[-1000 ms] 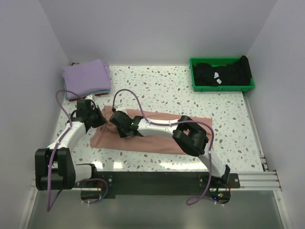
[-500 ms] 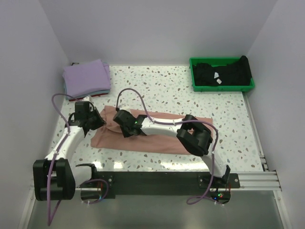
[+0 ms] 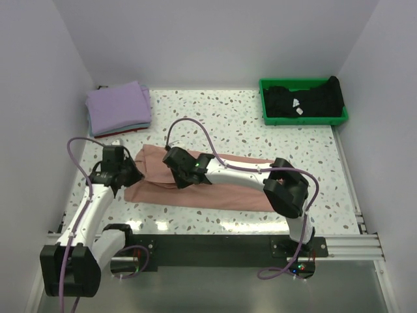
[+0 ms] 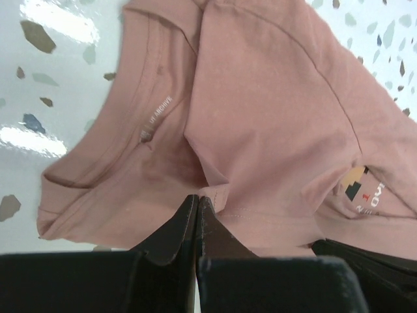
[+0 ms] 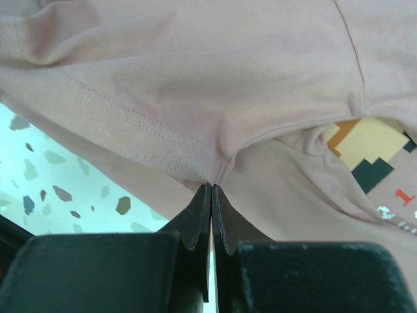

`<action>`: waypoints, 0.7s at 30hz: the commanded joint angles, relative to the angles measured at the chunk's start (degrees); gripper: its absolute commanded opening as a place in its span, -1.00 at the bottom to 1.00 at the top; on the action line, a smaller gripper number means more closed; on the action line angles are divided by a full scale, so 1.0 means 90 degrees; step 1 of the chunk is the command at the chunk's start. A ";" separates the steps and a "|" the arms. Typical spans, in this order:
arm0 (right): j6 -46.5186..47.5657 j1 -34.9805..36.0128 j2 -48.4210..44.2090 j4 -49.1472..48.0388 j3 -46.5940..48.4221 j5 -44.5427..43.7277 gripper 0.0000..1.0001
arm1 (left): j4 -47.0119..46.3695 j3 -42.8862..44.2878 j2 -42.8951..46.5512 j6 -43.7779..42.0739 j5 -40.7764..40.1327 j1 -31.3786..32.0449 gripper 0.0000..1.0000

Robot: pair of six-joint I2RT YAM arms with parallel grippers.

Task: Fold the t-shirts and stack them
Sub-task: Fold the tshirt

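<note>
The salmon-pink t-shirt (image 3: pixel 208 194) lies flat on the near half of the table (image 3: pixel 215 117), between the two arm bases. Its long axis runs left to right, and the right end sits slightly nearer to you than the left. The neck end points left: your left wrist camera shows the collar and its printed neck label (image 4: pixel 153 120) just beyond the fingertips. The chest print (image 5: pixel 368 153) lies further right and is visible from both wrists.

Your left gripper (image 4: pixel 197 201) is fully closed, with a small tuck of the pink cloth pinched between its jaws at the shirt's left end. Your right gripper (image 5: pixel 212 188) is also fully closed, nipping a stitched edge of the same shirt just right of the left gripper. Its arm stretches across the cloth.

Compared with a second ago, the right jaws have gone from partly open to clamped. That gripper has shifted a little to the right, and its elbow has swung right too. The left gripper has eased nearer while keeping its grip. The cloth between the two grippers now shows a new crease.

The folded lavender t-shirt (image 3: pixel 119 107) sits at the far left corner. The black t-shirts (image 3: pixel 303 101) are heaped in the green tray (image 3: pixel 306 121) at the far right.
</note>
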State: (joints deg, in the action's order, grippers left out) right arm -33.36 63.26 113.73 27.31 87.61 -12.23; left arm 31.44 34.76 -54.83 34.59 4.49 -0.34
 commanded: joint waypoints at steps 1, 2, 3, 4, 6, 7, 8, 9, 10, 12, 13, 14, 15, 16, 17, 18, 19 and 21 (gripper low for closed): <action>0.0084 -0.0018 -0.0264 0.0422 -0.0038 0.0021 -1.00 | 0.0451 0.0132 0.0154 0.0394 -0.0302 0.0398 -1.00; 0.0132 -0.0027 -0.0274 0.0481 -0.0028 -0.0018 -1.00 | 0.0539 0.0122 0.0164 0.0463 -0.0410 0.0737 -1.00; 0.0152 -0.0018 -0.0303 0.0587 -0.0008 -0.0038 -1.00 | 0.0588 0.0131 0.0174 0.0541 -0.0479 0.0915 -1.00; 0.0172 -0.0018 -0.0313 0.0647 0.0001 -0.0047 -1.00 | 0.0656 0.0122 0.0145 0.0706 -0.0702 0.1062 -1.00; 0.0143 -0.0018 -0.0371 0.0715 -0.0047 -0.0047 -1.00 | 0.0784 0.0034 0.0135 0.0863 -0.0743 0.1316 -1.00; 0.0123 -0.0027 -0.0391 0.0706 -0.0115 -0.0028 -1.00 | 0.0794 -0.0043 0.0164 0.0990 -0.0782 0.1385 -1.00; 0.0114 -0.0018 -0.0410 0.0696 -0.0154 -0.0009 -1.00 | 0.0823 -0.0073 0.0184 0.1049 -0.0811 0.1424 -1.00; 0.0104 -0.0027 -0.0420 0.0686 -0.0203 0.0011 -1.00 | 0.0852 -0.0083 0.0242 0.1146 -0.0850 0.1444 -1.00; 0.0104 -0.0027 -0.0430 0.0696 -0.0213 0.0021 -1.00 | 0.0901 -0.0083 0.0252 0.1195 -0.0967 0.1463 -1.00; 0.0123 -0.0018 -0.0410 0.0735 -0.0213 0.0060 -1.00 | 0.1047 -0.0054 0.0272 0.1264 -0.1084 0.1532 -1.00; 0.0123 -0.0027 -0.0391 0.0745 -0.0223 0.0070 -1.00 | 0.1096 -0.0035 0.0252 0.1322 -0.1182 0.1551 -1.00; 0.0123 -0.0027 -0.0401 0.0754 -0.0223 0.0089 -1.00 | 0.1193 -0.0005 0.0252 0.1352 -0.1231 0.1580 -1.00; 0.0123 -0.0027 -0.0401 0.0784 -0.0213 0.0099 -1.00 | 0.1252 0.0004 0.0252 0.1391 -0.1270 0.1590 -1.00; 0.0123 -0.0027 -0.0372 0.0803 -0.0213 0.0099 -1.00 | 0.1291 0.0024 0.0223 0.1440 -0.1348 0.1600 -1.00; 0.0143 -0.0027 -0.0371 0.0803 -0.0213 0.0099 -1.00 | 0.1359 0.0034 0.0223 0.1450 -0.1358 0.1629 -1.00; 0.0152 -0.0018 -0.0371 0.0842 -0.0213 0.0099 -1.00 | 0.1389 0.0034 0.0204 0.1469 -0.1368 0.1629 -1.00; 0.0162 -0.0027 -0.0362 0.0852 -0.0194 0.0109 -1.00 | 0.1438 0.0053 0.0194 0.1479 -0.1368 0.1639 -1.00; 0.0162 -0.0027 -0.0352 0.0891 -0.0194 0.0109 -1.00 | 0.1545 0.0053 0.0193 0.1489 -0.1368 0.1639 -0.84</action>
State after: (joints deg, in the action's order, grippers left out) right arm -32.80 63.26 113.10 33.43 85.78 -11.07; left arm 42.52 34.48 -53.36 46.39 -5.41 14.02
